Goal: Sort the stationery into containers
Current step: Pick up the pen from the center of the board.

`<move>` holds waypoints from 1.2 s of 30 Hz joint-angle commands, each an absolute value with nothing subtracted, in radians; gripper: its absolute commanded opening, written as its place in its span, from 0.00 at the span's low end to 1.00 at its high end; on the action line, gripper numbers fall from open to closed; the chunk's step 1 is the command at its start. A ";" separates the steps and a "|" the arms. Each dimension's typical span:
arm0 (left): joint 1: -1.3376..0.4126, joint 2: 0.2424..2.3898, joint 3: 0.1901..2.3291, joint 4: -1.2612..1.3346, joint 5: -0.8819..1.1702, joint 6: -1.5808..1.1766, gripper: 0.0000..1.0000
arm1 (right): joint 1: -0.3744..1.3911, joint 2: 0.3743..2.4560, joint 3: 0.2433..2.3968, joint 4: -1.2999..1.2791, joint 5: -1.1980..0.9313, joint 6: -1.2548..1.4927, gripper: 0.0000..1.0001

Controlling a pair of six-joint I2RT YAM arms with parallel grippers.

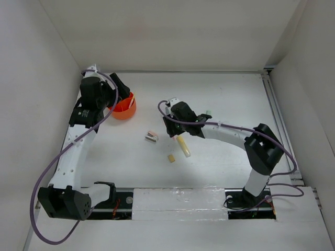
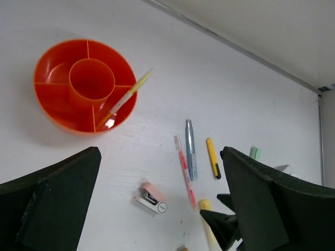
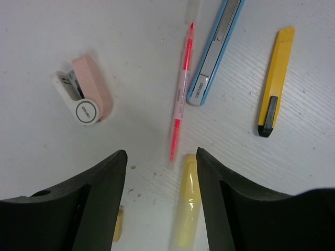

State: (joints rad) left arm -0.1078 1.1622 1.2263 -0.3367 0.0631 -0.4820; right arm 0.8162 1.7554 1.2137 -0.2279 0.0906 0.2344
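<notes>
The orange cup [image 1: 124, 108] stands at the back left; in the left wrist view its rim [image 2: 52, 118] shows, with a yellow pen [image 2: 125, 98] leaning in an outer compartment. My left gripper [image 1: 118, 88] is open and empty, high above the table [image 2: 160, 152]. My right gripper [image 1: 175, 130] is open and empty [image 3: 161, 152], low over the tip of the pink-red pen [image 3: 181, 99] and the pale yellow marker [image 3: 187, 204]. Beside them lie a grey-blue utility knife, a yellow utility knife, a pink-grey stapler [image 3: 86, 97] and a tan eraser [image 1: 171, 158].
A small pale green piece [image 2: 255, 152] lies right of the yellow utility knife. White walls close in the table at the back and both sides. A metal rail [image 1: 276, 117] runs along the right edge.
</notes>
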 commanded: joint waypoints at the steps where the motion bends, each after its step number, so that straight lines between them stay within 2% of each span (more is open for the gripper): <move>1: -0.107 1.106 1.183 -0.315 0.083 -0.489 1.00 | 0.831 1.766 1.298 -0.230 0.147 0.230 0.61; 3: -0.107 1.097 1.138 -0.285 0.138 -0.506 1.00 | 0.831 1.766 1.322 -0.239 0.170 0.242 0.61; 5: -0.107 1.085 1.089 -0.207 0.236 -0.555 1.00 | 0.831 1.738 1.310 -0.239 0.234 0.259 0.73; 7: -0.190 1.104 1.054 -0.207 0.177 -0.616 1.00 | 0.810 1.697 1.310 -0.251 0.274 0.284 0.82; 9: -0.248 1.143 1.045 -0.221 0.118 -0.658 1.00 | 0.775 1.671 1.321 -0.276 0.294 0.284 0.84; 12: -0.441 1.225 1.073 -0.247 -0.111 -0.730 1.00 | 0.729 1.609 1.330 -0.348 0.371 0.294 0.85; 13: -0.557 1.256 1.100 -0.270 -0.179 -0.788 1.00 | 0.718 1.565 1.339 -0.365 0.396 0.295 0.85; 14: -0.607 1.322 1.127 -0.297 -0.319 -0.825 1.00 | 0.704 1.539 1.339 -0.389 0.420 0.310 0.85; 16: -0.661 1.388 1.202 -0.398 -0.409 -0.911 1.00 | 0.664 1.479 1.315 -0.399 0.480 0.336 0.85; 20: -0.695 1.482 1.213 -0.397 -0.423 -0.997 1.00 | 0.598 1.307 1.247 -0.399 0.470 0.347 0.86; 25: -0.744 1.658 1.324 -0.492 -0.488 -1.087 1.00 | 0.565 1.207 1.193 -0.361 0.416 0.325 0.86; 29: -0.753 1.762 1.365 -0.503 -0.448 -1.088 0.92 | 0.546 1.186 1.160 -0.351 0.377 0.325 0.86; 31: -0.762 1.801 1.381 -0.512 -0.448 -1.088 0.92 | 0.546 1.186 1.151 -0.341 0.365 0.316 0.86; 33: -0.762 1.810 1.391 -0.521 -0.448 -1.088 0.84 | 0.546 1.186 1.150 -0.341 0.344 0.316 0.86; 35: -0.772 1.821 1.391 -0.540 -0.448 -1.106 0.83 | 0.537 1.177 1.140 -0.330 0.344 0.316 0.86; 36: -0.772 1.821 1.391 -0.540 -0.448 -1.106 0.79 | 0.537 1.177 1.129 -0.330 0.331 0.316 0.86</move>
